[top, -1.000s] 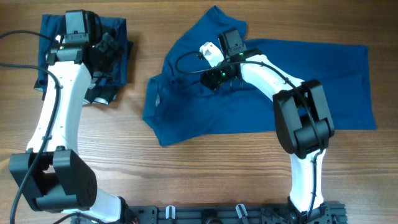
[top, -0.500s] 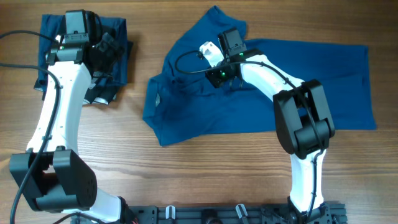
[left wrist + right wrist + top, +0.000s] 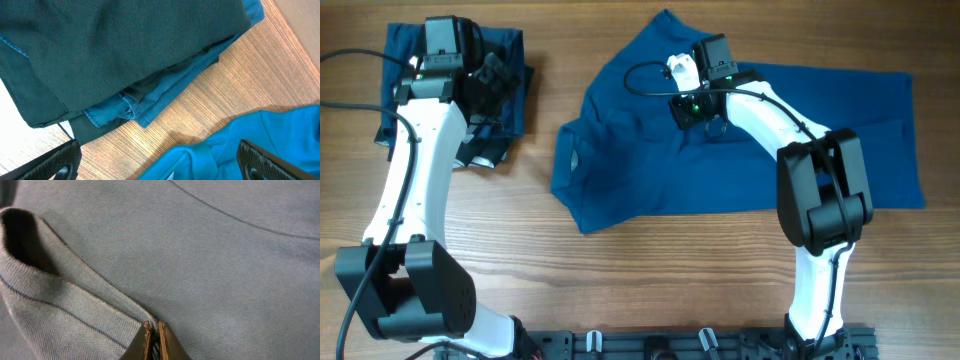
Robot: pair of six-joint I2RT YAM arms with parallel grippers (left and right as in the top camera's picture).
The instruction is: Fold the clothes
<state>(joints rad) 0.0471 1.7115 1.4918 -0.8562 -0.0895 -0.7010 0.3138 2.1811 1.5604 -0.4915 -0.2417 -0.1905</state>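
Note:
A bright blue shirt (image 3: 640, 170) lies spread across the middle and right of the table. My right gripper (image 3: 703, 118) is over its upper middle, shut on a raised fold of the fabric. In the right wrist view the fingertips (image 3: 154, 341) pinch a ridge of the shirt (image 3: 210, 250), with the ribbed hem (image 3: 70, 300) curling away to the left. A folded pile of dark blue clothes (image 3: 515, 60) sits at the back left. My left gripper (image 3: 485, 88) hovers over that pile, open and holding nothing. In the left wrist view its fingers (image 3: 55, 162) stand wide apart.
The left wrist view shows the dark pile (image 3: 125, 50) and a strip of bare wooden table (image 3: 220, 85) between it and the blue shirt's edge (image 3: 280, 130). A black rail (image 3: 680, 345) runs along the front edge between the arm bases.
My right gripper has shut on a fold of the blue shirt and moved to the right, pulling the fabric with it. The left arm has not moved.

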